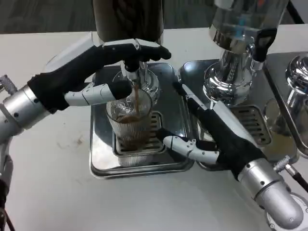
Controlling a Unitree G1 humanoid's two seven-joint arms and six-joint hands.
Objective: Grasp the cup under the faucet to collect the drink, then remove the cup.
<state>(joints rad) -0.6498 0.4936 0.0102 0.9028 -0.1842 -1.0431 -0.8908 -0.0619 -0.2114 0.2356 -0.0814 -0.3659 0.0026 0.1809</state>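
A clear ribbed cup (132, 127) stands on the grate of a steel drip tray (101, 159), right under the faucet (132, 77). A thin brown stream falls from the spout into the cup, which is partly filled with brown drink. My left hand (103, 62) reaches in from the left. Its fingers lie over the faucet lever (144, 48) and its thumb stretches below toward the cup's rim. My right hand (211, 130) comes from the lower right. It is held wide open beside the cup's right side, not gripping the cup.
A second dispenser (236, 72) with a chrome base stands on its own steel tray (250, 120) close behind my right forearm. A third chrome fitting (298, 77) sits at the right edge. White table lies in front and to the left.
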